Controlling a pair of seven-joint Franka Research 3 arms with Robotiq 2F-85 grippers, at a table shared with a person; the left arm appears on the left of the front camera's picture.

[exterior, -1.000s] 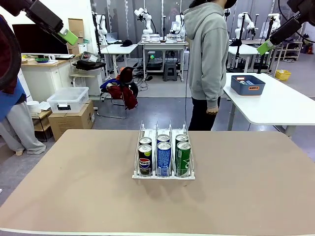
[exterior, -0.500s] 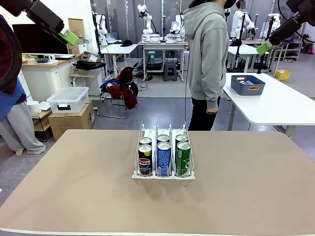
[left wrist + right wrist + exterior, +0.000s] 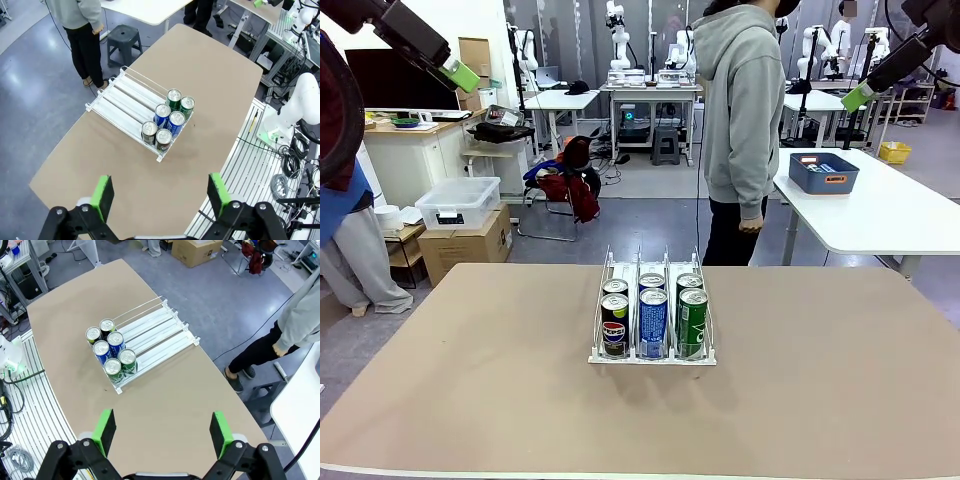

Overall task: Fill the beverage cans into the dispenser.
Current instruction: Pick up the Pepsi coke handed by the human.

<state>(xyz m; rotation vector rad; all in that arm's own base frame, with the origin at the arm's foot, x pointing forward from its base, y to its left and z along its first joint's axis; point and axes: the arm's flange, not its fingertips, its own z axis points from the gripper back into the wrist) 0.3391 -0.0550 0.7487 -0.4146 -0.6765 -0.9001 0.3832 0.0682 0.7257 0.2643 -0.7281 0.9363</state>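
Note:
The clear dispenser (image 3: pixel 620 270) stands in the middle of the brown table (image 3: pixel 470 390). Several beverage cans stand upright at its near end, two deep per lane: black Pepsi (image 3: pixel 614 325) left, blue (image 3: pixel 653 322) middle, green (image 3: pixel 693 322) right. My left gripper (image 3: pixel 458 72) hangs high at the upper left, my right gripper (image 3: pixel 860 95) high at the upper right, both far from the rack. From above, the left gripper (image 3: pixel 160 195) is open and empty, off to the left of the dispenser (image 3: pixel 125 95) and cans (image 3: pixel 167 122). The right gripper (image 3: pixel 163 431) is likewise open, off to the right of the dispenser (image 3: pixel 155 330) and cans (image 3: pixel 111 352).
A person in a grey hoodie (image 3: pixel 740 110) stands at the table's far side, hand (image 3: pixel 752 226) hanging down. A white table with a blue tub (image 3: pixel 823 172) stands behind on the right. A clear bin on cardboard boxes (image 3: pixel 458 203) and another person (image 3: pixel 335 150) are at the left.

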